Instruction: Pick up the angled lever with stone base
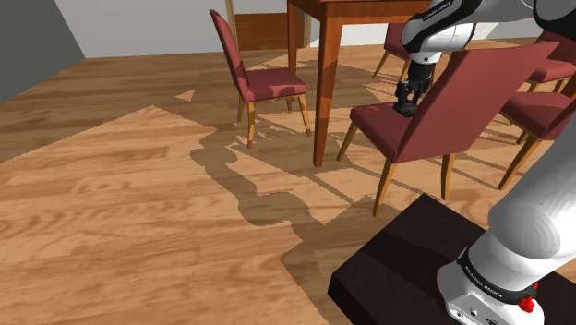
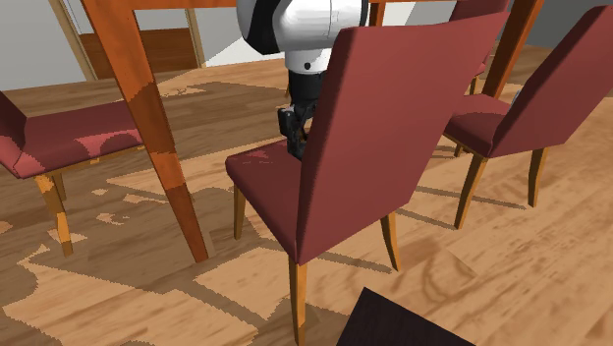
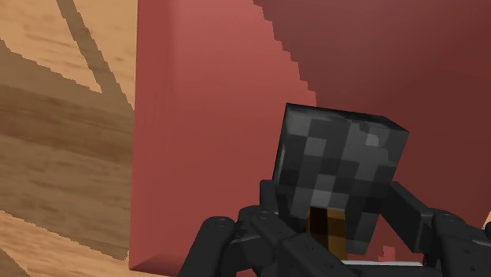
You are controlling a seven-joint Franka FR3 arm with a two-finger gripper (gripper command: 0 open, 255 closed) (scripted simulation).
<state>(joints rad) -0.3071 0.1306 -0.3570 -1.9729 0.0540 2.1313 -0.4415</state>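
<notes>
The lever is a dark grey mottled stone block [image 3: 338,165] with a short brown stick [image 3: 326,228] slanting out of its near face. In the wrist view it sits close between my two black fingers [image 3: 405,206], which press on its sides. My gripper [image 3: 338,206] is shut on it, over the dark red seat of a chair [image 3: 204,118]. In the shoulder view the gripper [image 1: 406,102] points down just above that seat [image 1: 392,129], in front of the backrest. In the second exterior view the gripper [image 2: 295,140] is partly hidden behind the backrest [image 2: 393,128].
A wooden table leg [image 1: 328,83] stands close to the chair on the shoulder view's left. More red chairs [image 1: 263,83] [image 1: 545,106] surround the table. The dark stand [image 1: 406,268] is at the lower right. Wooden floor [image 1: 138,203] spreads to the left.
</notes>
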